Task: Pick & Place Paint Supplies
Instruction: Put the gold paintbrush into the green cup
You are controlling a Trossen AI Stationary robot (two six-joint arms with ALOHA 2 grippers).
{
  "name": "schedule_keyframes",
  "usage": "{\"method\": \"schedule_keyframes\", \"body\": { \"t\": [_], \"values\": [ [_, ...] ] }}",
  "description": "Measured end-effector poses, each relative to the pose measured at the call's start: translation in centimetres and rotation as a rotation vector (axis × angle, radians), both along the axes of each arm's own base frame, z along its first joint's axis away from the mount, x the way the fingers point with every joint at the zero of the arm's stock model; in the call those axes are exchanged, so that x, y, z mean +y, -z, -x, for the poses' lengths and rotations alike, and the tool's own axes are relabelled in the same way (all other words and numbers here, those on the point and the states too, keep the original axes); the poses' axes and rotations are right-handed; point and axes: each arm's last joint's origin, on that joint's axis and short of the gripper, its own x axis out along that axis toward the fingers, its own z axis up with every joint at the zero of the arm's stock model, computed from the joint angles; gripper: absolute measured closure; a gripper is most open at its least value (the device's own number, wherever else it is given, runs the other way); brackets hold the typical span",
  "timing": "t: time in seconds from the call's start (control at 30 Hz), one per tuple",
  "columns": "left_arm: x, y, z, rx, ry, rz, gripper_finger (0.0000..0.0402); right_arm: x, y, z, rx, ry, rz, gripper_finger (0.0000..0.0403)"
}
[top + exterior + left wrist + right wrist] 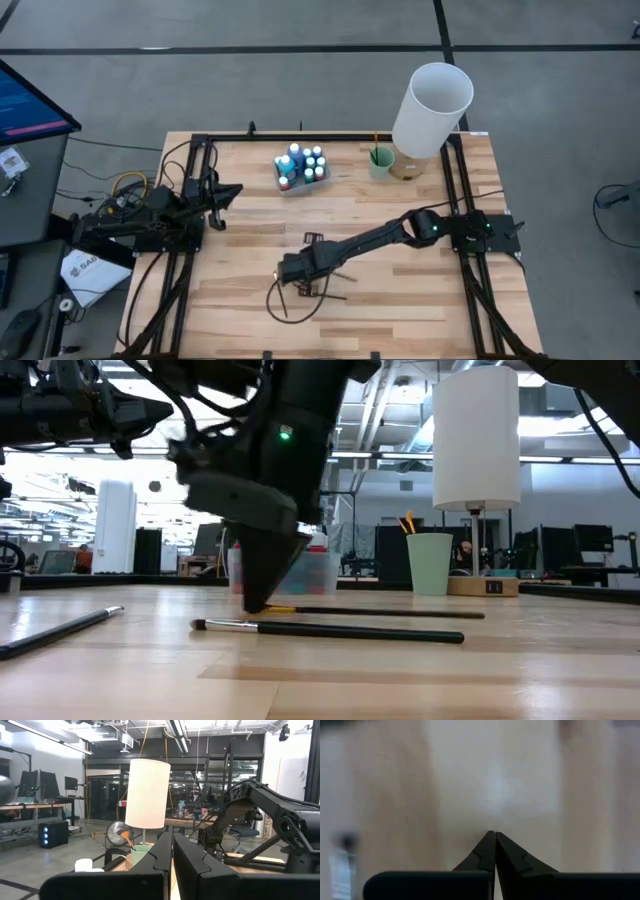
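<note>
While the bottles (pixel 301 166) already sit bunched left of the cup (pixel 380 161), brushes (pixel 330 630) still lie loose well in front of it; the right gripper (pixel 256 603) stands pinched together, tips down among them, apparently empty.

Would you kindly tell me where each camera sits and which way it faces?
High: overhead, straight down on the table; both arms show.
Low: table height, level across brushes into the room; right claw comes down, shut.
Left wrist: on the waiting left arm, past its shut left claw toward the white cylinder.
Right wrist: close over bare wood, fingers together.
Shared: the green cup in high, low and left wrist.
</note>
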Motion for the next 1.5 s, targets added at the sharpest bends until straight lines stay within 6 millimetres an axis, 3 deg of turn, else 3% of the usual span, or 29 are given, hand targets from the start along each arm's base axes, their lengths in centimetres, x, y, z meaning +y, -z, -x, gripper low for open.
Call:
{"method": "schedule_keyframes", "body": {
  "t": [0.1,0.4,0.57,0.77,0.87,1.0,1.2,1.5],
  "values": [
    [0.0,0.0,0.0,-0.001,0.000,-0.001,0.0400,-0.4,-1.3,0.3,-0.017,0.006,0.068,0.0402],
    [0.0,-0.1,0.0,-0.009,0.000,-0.001,0.0400,-0.6,-10.0,2.6,-0.237,0.109,0.363,0.0403],
    [0.0,-0.1,0.0,-0.011,0.000,-0.002,0.0400,-0.9,-16.1,6.6,-0.372,0.256,0.660,0.0403],
    [0.0,-0.1,0.0,-0.015,0.000,-0.002,0.0400,-1.2,-19.5,11.6,-0.647,0.444,0.898,0.0403],
    [0.0,-0.1,0.0,-0.016,-0.001,-0.002,0.0400,-1.5,-18.9,13.1,-0.799,0.496,0.946,0.0403],
    [0.0,-0.2,0.1,-0.021,-0.001,-0.003,0.0400,-3.4,-17.1,14.1,-0.827,0.563,0.943,0.0403],
    [0.0,-0.2,0.1,-0.023,-0.001,-0.003,0.0400,-7.4,-14.1,14.8,-0.751,0.632,1.006,0.0403],
    [0.0,-0.3,0.1,-0.028,0.000,-0.004,0.0400,-13.6,-13.6,15.1,-0.594,0.737,1.115,0.0403]
  ]
}}
